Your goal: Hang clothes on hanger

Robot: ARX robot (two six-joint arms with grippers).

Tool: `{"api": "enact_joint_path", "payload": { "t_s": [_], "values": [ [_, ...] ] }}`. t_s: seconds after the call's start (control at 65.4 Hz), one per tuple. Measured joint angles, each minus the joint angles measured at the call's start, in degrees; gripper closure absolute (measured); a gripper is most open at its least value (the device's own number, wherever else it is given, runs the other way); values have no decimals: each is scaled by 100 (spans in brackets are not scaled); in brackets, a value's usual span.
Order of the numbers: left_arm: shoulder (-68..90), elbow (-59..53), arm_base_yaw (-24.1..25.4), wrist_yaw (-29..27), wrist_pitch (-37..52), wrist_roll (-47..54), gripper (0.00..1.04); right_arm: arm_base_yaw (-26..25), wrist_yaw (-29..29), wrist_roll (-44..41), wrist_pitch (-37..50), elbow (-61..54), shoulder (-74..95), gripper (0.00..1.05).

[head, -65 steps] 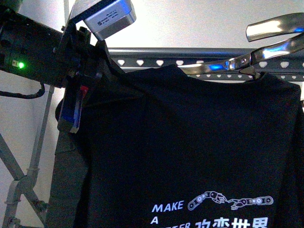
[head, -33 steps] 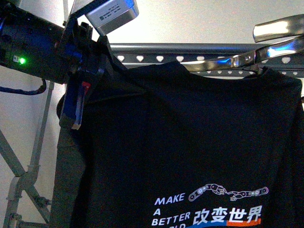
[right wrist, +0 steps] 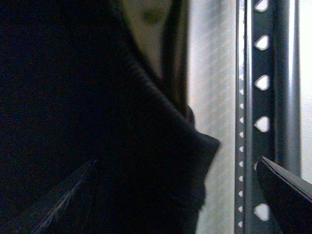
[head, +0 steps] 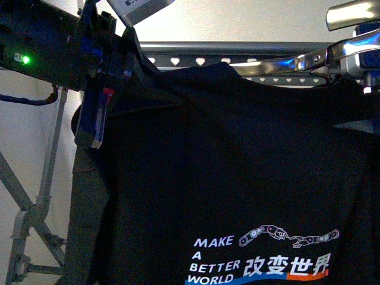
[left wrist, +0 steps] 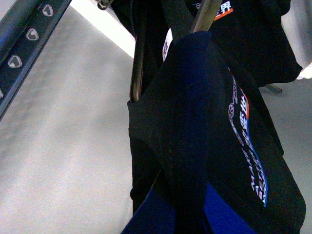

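Note:
The black T-shirt [head: 237, 172], printed "MAKE A BETTER WORLD" in white, hangs spread out in front of the grey rack rail [head: 237, 53] with its heart-shaped holes. My left gripper [head: 98, 116] is shut on the shirt's left shoulder, just below the rail. In the left wrist view the shirt [left wrist: 204, 136] covers the blue fingers [left wrist: 224, 217]. My right gripper [head: 356, 35] is open at the shirt's right shoulder, level with the rail. In the right wrist view the shirt's edge [right wrist: 122, 146] lies between the wide-apart fingers [right wrist: 287, 192], next to the rail [right wrist: 265, 97].
The rack's slanted grey legs [head: 24, 208] stand at the lower left. A pale wall [head: 249, 21] is behind the rack. More dark garments [left wrist: 263, 39] hang further along in the left wrist view.
The shirt has risen, so more of its print shows. Both grippers have moved up, and the right one further right.

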Motion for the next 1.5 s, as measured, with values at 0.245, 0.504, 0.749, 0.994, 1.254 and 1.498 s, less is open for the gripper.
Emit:
{"api": "enact_joint_path", "payload": {
  "t_s": [0.245,0.504,0.749,0.994,1.254,1.498],
  "values": [
    [0,0,0,-9,0,2,101,66,157,367,452,83,365,8],
    [0,0,0,-11,0,2,101,48,195,636,833,142,380,42],
    [0,2,0,-4,4,7,101,4,245,879,1084,76,352,86],
    [-4,35,0,35,26,7,69,-118,70,769,1338,-540,138,96],
    [-4,35,0,46,35,7,26,-498,-225,796,1165,-1233,-87,97],
    [-4,35,0,44,35,7,7,-861,-72,450,682,-1589,-116,97]
  ]
}}
